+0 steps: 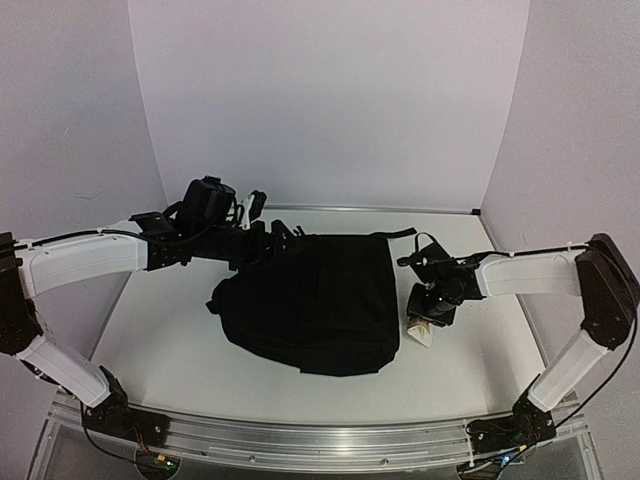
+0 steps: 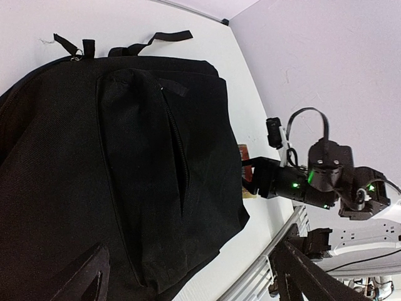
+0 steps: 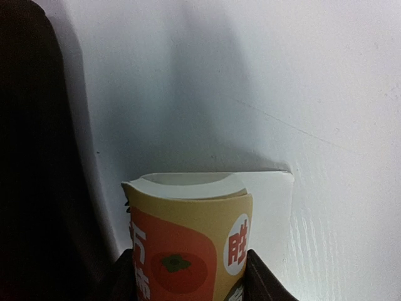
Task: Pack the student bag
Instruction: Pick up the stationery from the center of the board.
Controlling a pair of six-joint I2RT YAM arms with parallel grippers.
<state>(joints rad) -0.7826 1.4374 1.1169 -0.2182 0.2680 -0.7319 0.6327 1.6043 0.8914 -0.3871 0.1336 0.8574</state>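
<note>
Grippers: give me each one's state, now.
Left gripper: open, empty, over the student bag.
Right gripper: closed on the orange carton.

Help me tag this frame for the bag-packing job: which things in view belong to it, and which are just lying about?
Belongs to the job: student bag; small orange-print carton between the fingers of the right hand; left hand, open over the bag.
Just there: white table; metal rail at its near edge.
</note>
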